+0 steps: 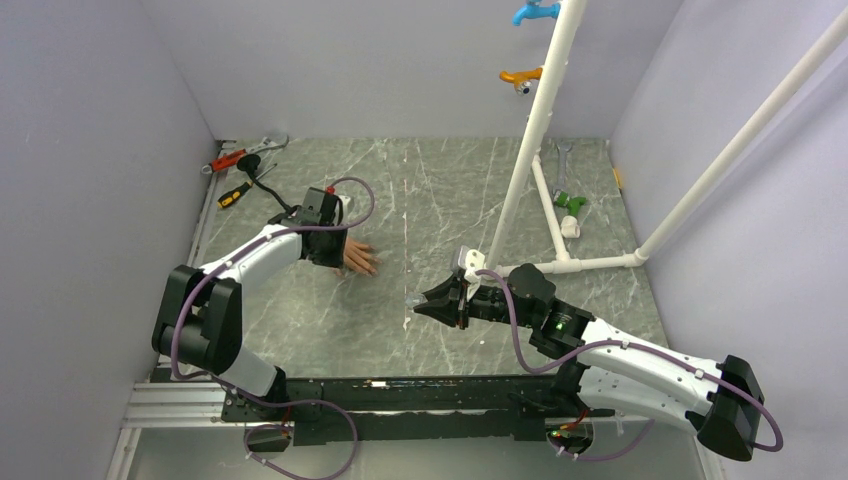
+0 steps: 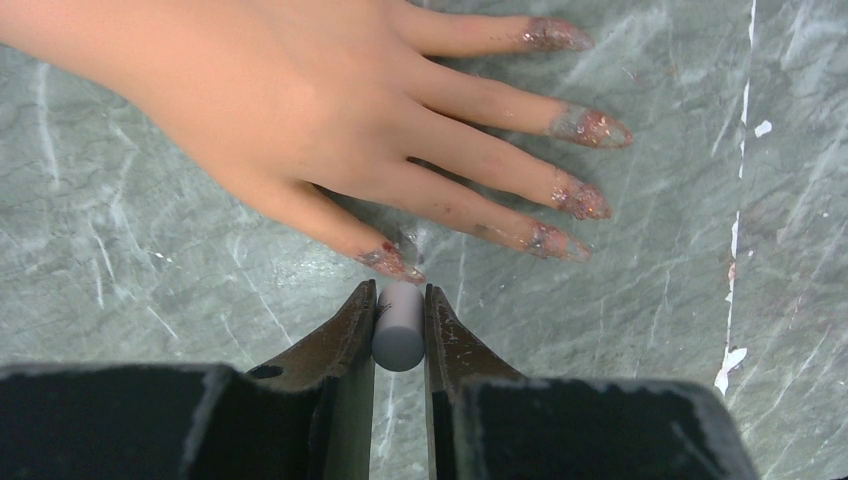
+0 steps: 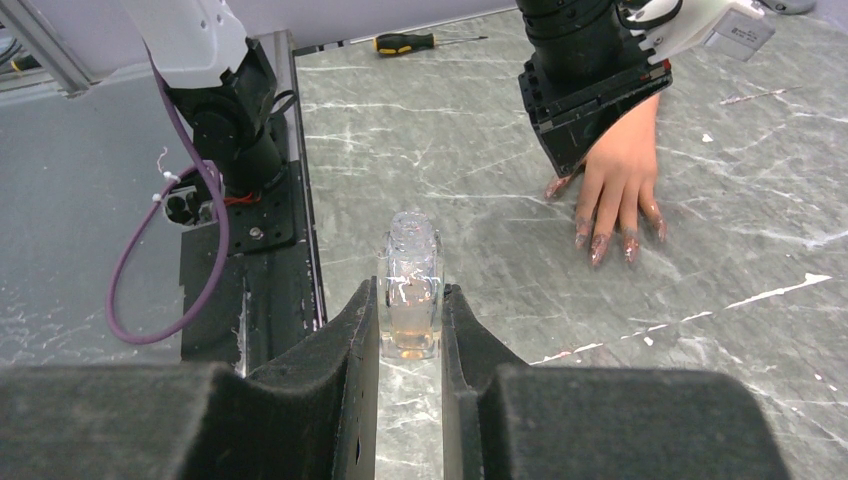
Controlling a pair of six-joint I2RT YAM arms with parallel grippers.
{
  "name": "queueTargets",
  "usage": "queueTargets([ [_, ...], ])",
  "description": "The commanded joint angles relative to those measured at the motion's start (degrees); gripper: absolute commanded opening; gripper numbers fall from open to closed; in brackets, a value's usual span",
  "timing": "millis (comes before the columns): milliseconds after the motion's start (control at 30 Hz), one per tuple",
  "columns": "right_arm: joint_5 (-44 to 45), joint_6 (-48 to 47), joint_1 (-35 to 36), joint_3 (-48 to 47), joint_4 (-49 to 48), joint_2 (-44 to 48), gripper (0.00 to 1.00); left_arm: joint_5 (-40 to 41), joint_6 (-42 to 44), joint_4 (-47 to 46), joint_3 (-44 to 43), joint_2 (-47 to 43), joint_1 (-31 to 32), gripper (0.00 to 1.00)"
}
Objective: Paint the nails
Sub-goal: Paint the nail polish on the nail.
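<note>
A flesh-coloured mannequin hand [image 1: 360, 259] lies flat on the marbled table, fingers spread. Its nails [image 2: 598, 129] are smeared with glittery reddish-pink polish. My left gripper [image 2: 400, 298] hangs over the hand, shut on a small grey cylinder [image 2: 399, 330]. The cylinder's far end sits right at the thumb nail [image 2: 390, 262]; any brush tip is hidden. My right gripper [image 3: 411, 300] is shut on a small clear bottle [image 3: 411, 285] that is held upright above the table, well to the right of the hand [image 3: 622, 165]. In the top view the right gripper [image 1: 428, 306] points left.
A white pipe frame [image 1: 528, 150] rises at the back right, with a green-and-white tool [image 1: 570, 204] at its foot. Screwdrivers and a wrench [image 1: 245, 160] lie in the back left corner. The left arm's base and cable [image 3: 225, 120] stand at the front left.
</note>
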State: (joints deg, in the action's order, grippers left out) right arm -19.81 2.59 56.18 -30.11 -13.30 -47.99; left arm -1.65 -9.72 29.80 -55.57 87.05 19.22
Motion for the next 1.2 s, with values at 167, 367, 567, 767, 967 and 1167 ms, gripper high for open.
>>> queueTargets([
  [167,-0.4,-0.4,-0.2,-1.2,-2.2,0.2,0.0,-1.6,0.4,-0.2,-2.2,0.3,-1.2,0.0],
  [367,-0.3,-0.4,-0.2,-1.2,-1.8,0.7,0.0,-3.8,0.4,-0.5,-2.1,0.9,-1.2,0.0],
  [567,-0.1,-0.5,-0.2,-1.3,-1.5,1.1,0.0,-4.3,0.3,-0.1,-2.2,1.3,-1.0,0.0],
  [767,0.0,-0.6,-0.2,-1.2,-0.9,1.7,0.0,-4.0,0.5,0.6,-2.4,2.2,0.4,0.0],
  [967,0.3,-0.6,-0.2,-1.0,-0.4,2.5,0.0,-4.1,0.5,1.5,-2.6,2.4,1.1,0.0],
  [1167,0.0,-0.5,-0.1,-1.1,-0.7,1.9,0.0,-2.9,0.2,1.7,-2.4,1.8,1.3,0.0],
])
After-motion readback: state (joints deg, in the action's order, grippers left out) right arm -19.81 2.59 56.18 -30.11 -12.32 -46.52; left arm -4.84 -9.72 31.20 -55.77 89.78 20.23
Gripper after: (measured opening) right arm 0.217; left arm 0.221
